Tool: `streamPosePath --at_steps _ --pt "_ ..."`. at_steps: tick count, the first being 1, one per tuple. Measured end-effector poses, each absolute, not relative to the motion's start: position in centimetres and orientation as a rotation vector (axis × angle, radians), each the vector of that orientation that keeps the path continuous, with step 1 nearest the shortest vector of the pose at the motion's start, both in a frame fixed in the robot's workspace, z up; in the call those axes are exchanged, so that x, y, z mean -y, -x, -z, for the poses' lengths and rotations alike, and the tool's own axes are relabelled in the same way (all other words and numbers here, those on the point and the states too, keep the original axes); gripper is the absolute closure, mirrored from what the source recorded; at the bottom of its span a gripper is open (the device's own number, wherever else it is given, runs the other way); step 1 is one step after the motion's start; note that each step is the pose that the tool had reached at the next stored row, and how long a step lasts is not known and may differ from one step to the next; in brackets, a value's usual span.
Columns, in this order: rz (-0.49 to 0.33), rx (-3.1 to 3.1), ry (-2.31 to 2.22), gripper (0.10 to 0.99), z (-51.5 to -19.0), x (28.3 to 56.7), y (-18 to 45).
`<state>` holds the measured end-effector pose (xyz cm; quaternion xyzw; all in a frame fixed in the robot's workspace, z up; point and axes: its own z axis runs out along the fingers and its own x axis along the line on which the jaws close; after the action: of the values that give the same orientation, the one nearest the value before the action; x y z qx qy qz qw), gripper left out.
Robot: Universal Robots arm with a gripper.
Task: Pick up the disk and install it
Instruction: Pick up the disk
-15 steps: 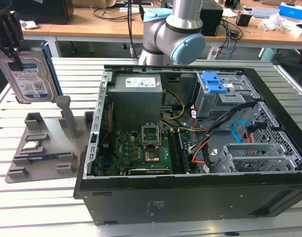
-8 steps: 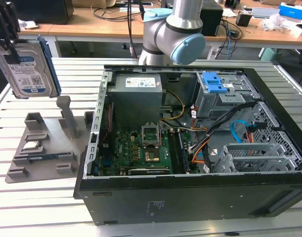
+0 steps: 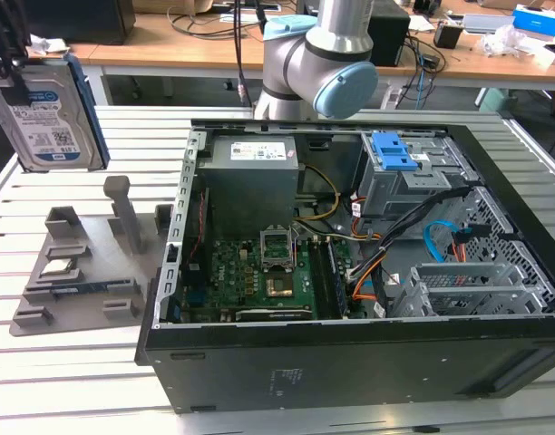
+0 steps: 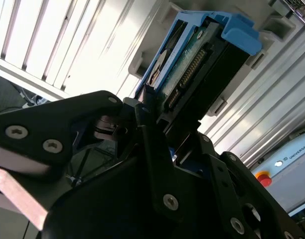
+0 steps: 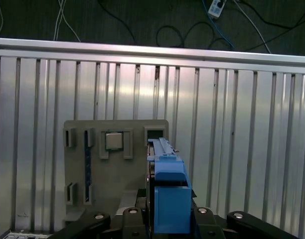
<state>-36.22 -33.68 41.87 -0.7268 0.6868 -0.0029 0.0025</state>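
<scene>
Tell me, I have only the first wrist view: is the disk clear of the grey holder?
Observer: Yes. In the exterior view the disk hangs above the holder, not touching it.
Operator: Is the pincer closed on it?
Observer: In the second wrist view the pincer is shut on the disk, whose connector is at the end next to the pincer's fingers.
Operator: Where is the case?
Observer: The case lies open on the exterior view's right of the holder, with its blue-latched cage towards the far right.
</scene>
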Motion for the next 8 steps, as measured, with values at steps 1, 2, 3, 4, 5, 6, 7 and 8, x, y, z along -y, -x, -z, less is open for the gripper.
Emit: streamPosePath --at_steps 1,2,3,4,5,6,7,8 --pt "0.009 -2.154 2.28 0.722 -42.0 33.7 36.2" --pt "0.009 -2.154 2.28 0.722 -42.2 33.7 36.2" --pt "0.009 -2.154 2.28 0.722 -42.3 33.7 36.2" --pt "0.009 -2.154 2.28 0.722 -42.5 33.7 36.2" --pt "0.009 -2.154 2.279 0.722 -42.7 33.7 36.2" --pt "0.008 -2.154 2.279 0.722 -42.8 33.7 36.2" --pt "0.008 -2.154 2.279 0.722 -43.0 33.7 36.2" --pt "0.008 -2.154 2.279 0.722 -43.2 33.7 36.2"
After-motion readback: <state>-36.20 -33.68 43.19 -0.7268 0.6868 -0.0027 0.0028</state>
